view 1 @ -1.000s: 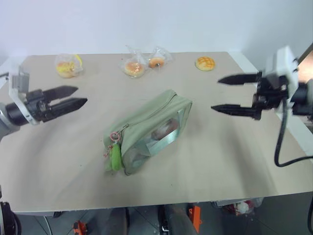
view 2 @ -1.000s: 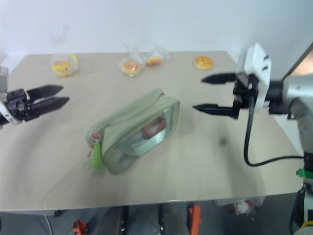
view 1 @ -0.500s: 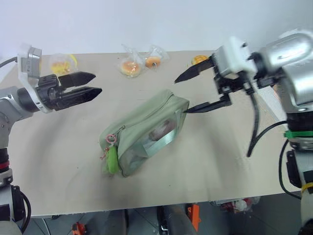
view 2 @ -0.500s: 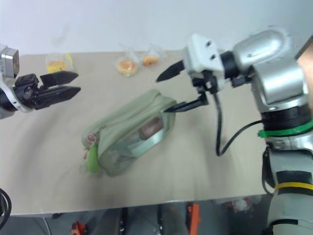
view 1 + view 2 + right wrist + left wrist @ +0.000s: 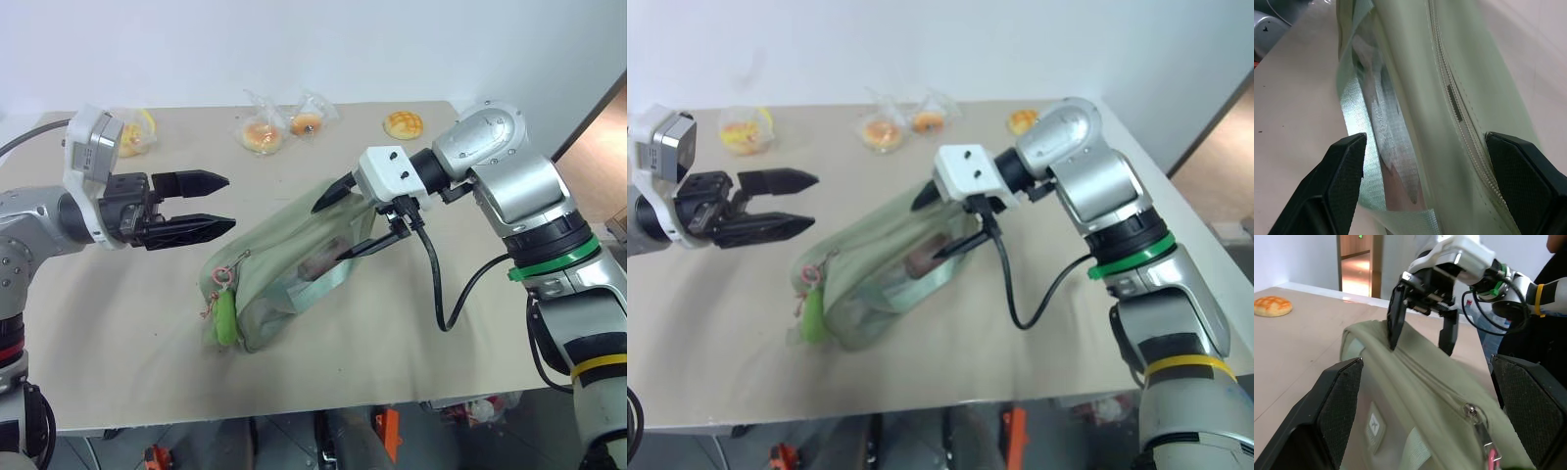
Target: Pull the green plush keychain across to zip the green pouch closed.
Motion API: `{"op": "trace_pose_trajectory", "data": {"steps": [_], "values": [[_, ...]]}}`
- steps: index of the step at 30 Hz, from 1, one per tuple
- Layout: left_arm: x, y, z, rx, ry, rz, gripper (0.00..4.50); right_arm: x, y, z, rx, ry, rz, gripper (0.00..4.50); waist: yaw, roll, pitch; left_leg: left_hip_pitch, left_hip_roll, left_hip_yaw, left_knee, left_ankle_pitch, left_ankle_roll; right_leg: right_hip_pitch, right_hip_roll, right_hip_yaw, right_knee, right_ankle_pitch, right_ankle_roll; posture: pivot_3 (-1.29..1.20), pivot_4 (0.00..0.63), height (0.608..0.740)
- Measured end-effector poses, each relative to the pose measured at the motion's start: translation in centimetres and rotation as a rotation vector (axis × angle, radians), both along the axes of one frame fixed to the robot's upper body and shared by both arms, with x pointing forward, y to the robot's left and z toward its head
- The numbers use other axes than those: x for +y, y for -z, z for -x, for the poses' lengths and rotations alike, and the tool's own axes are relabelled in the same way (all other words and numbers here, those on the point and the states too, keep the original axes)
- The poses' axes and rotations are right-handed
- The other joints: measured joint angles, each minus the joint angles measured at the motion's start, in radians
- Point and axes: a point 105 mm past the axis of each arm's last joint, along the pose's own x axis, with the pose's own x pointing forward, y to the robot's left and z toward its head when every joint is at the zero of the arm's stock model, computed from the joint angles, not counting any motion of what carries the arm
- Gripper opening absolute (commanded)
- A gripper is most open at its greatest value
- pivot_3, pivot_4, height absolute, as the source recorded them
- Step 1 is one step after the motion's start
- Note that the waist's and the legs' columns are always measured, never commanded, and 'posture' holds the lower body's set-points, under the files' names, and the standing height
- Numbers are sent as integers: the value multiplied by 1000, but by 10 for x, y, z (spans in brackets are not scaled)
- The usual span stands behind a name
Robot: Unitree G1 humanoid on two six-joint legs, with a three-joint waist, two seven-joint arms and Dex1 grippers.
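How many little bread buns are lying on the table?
4, along the far edge: a yellow wrapped bun at left, two wrapped buns mid-table, one unwrapped bun at right.

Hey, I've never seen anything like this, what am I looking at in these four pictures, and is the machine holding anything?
It is a two-armed humanoid robot at a table. Two pictures come from cameras in its head, looking down; the other two from cameras on its wrists, looking along the black fingers. On the table lies a green pouch with a green plush keychain on its zipper pull, and wrapped buns sit along the far edge. The right gripper straddles the far end of the pouch, fingers apart on either side, not visibly clamped. The left gripper is open in the air beside the pouch, holding nothing.
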Motion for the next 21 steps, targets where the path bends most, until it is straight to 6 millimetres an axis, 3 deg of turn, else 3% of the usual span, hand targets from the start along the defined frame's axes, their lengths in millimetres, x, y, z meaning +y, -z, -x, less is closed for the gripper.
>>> {"op": "trace_pose_trajectory", "data": {"steps": [8, 17, 21], "values": [[-8, 0, 3, -4, 41, -24, 4352, -1, 5, -4, 15, 19, 4, 152, 0, 0, 0, 0, 1, 0, 0, 0, 0, 0, 1, 0, 0, 1, -1, 0, 150, 740], [-5, 1, -3, -9, 14, -27, 4352, -1, 7, -15, -14, 74, -4, 68, 0, 0, 0, 1, 2, 0, 1, 0, 0, 1, 2, 0, 0, 2, -2, 0, 150, 740], [-1, 4, -8, 16, -17, -10, 4352, -8, -6, -27, -4, 181, -10, 68, 0, 0, 0, 1, 2, 0, 3, 0, 0, 0, 2, 0, 0, 2, -3, 0, 150, 740]]}}
